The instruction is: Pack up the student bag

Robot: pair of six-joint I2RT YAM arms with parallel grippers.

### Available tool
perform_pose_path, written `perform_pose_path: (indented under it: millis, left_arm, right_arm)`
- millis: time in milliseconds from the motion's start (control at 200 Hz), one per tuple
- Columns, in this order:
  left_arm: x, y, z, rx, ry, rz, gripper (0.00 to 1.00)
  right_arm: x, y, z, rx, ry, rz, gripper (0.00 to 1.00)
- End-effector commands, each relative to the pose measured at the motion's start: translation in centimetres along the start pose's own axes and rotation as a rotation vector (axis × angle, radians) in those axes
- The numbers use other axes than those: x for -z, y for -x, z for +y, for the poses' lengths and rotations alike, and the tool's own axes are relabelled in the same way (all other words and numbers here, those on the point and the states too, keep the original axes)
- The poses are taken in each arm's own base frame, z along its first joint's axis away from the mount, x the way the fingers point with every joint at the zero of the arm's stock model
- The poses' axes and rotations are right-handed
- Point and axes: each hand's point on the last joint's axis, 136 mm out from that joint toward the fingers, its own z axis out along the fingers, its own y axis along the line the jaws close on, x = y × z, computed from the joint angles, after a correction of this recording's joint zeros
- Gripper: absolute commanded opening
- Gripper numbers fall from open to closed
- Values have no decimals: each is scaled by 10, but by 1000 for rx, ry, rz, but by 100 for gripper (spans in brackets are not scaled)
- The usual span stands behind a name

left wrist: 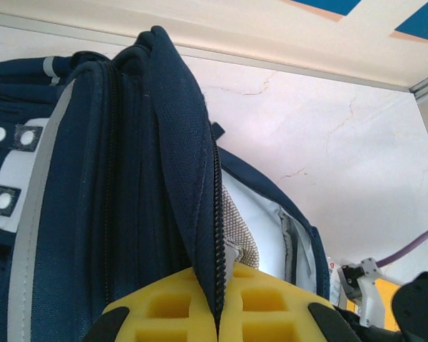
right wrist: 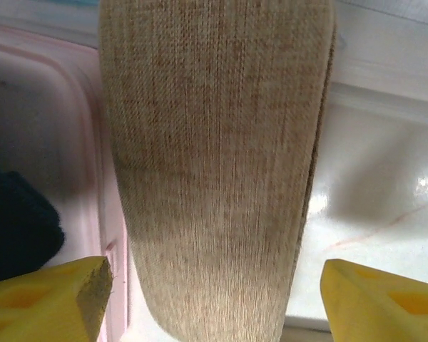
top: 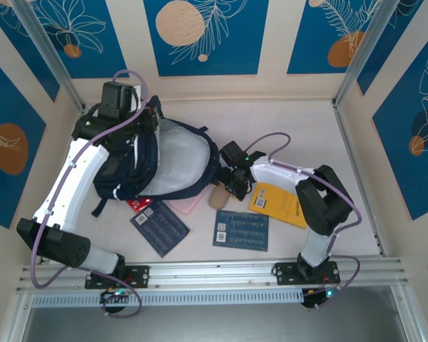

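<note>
Open student bag point(top: 150, 160) lies far-left, with left gripper point(left wrist: 217, 313) pinched closed on its zip flap. The right gripper point(right wrist: 215, 285) is spread wide, straddling tan fabric pouch point(right wrist: 214, 157) and holding nothing. Risk: an off-centre close shoves the pouch away, or the flap slips and the mouth collapses.

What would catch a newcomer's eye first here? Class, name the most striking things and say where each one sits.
The navy student bag lies open left of centre, pale lining gaping, with the left gripper shut on its zip edge. Just right of its mouth, the open right gripper straddles a tan woven pouch, with a yellow booklet to its right.
</note>
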Motion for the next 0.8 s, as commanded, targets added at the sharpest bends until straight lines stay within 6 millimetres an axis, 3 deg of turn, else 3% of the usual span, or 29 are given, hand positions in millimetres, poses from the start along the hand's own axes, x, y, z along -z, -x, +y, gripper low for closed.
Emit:
perform_pose_path:
  millis: [0, 205, 365, 610, 795]
  left_arm:
    - [22, 38, -14, 0, -65, -143, 0]
    - [21, 36, -16, 3, -79, -133, 0]
    - [20, 34, -14, 0, -72, -131, 0]
    - [27, 40, -16, 0, -70, -145, 0]
    - [32, 40, -20, 8, -88, -145, 0]
  right_arm:
    - [-10, -5, -3, 13, -59, 29, 78]
    - [-25, -7, -12, -4, -71, 43, 68]
    - [-18, -4, -15, -12, -48, 27, 51]
    - [36, 20, -24, -21, 14, -114, 41]
    - [95, 39, -22, 41, 100, -290, 38]
